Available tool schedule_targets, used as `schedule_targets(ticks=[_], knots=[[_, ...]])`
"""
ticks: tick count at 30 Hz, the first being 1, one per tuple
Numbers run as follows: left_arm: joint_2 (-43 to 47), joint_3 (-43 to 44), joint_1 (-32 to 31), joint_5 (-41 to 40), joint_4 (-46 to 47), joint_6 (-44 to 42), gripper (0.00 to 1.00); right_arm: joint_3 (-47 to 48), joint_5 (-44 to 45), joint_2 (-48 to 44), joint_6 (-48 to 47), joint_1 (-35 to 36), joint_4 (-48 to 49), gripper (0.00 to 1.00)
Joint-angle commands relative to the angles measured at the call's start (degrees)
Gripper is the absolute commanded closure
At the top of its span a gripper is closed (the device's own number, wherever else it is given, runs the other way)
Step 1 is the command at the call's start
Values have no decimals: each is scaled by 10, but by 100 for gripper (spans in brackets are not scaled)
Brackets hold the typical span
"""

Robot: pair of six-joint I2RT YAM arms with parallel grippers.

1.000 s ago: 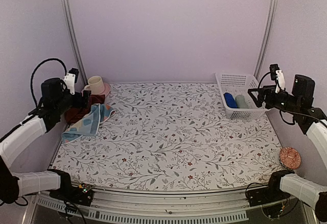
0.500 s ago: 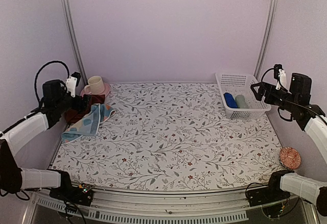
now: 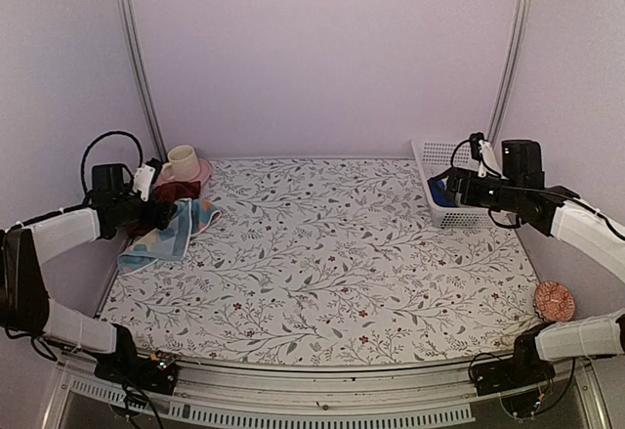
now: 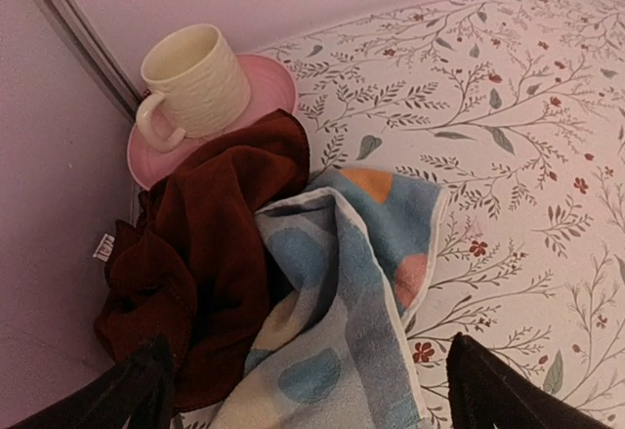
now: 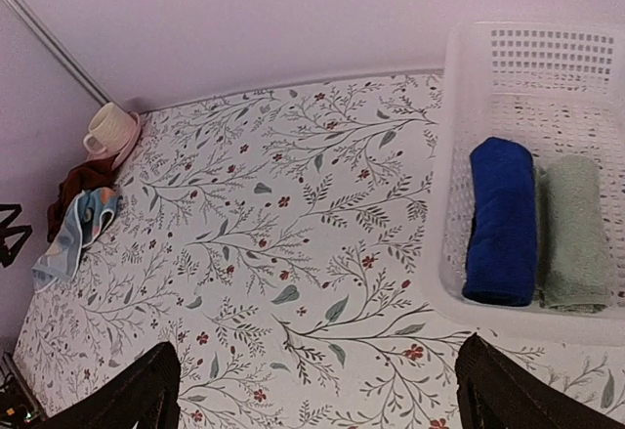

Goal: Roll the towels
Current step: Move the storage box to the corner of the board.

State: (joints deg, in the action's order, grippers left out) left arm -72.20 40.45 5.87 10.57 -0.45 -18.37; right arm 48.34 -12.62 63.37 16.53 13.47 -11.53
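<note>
Left pincer (image 4: 314,390) gapes wide, nothing held, poised at the heap in the far-left corner. Maroon towel (image 4: 200,253) sits crumpled against the left edge. Blue towel (image 4: 342,292) is draped over its right side, long axis running away from the pincer toward the far edge and slanting right. Neither is rolled yet. Just beyond, a mug (image 4: 190,82) on a saucer (image 4: 269,82), maroon cloth lapping the saucer's rim. Left arm is plainly nearer, so I'd call this its pick. Over at the far-right corner, the basket (image 5: 454,155) holds a blue roll (image 5: 503,219) and a green roll (image 5: 571,234) side by side. Right pincer (image 5: 322,400) is also wide and empty, near the basket.
</note>
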Motion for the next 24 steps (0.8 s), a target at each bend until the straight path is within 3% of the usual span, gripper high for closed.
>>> schedule_targets(ticks=[1,5,11,18,24], knots=[[-25,17,5,67,-45,-48,3,46,91,72,-2,113,39,1],[-33,13,6,115,-82,-81,3,68,114,150,-2,176,67,1],[-50,3,4,113,-114,-124,10,70,108,225,1,231,149,1],[-75,-15,-8,107,-126,-156,20,77,139,267,-4,259,176,1],[-95,-27,-27,96,-123,-165,24,52,230,281,31,259,187,1]])
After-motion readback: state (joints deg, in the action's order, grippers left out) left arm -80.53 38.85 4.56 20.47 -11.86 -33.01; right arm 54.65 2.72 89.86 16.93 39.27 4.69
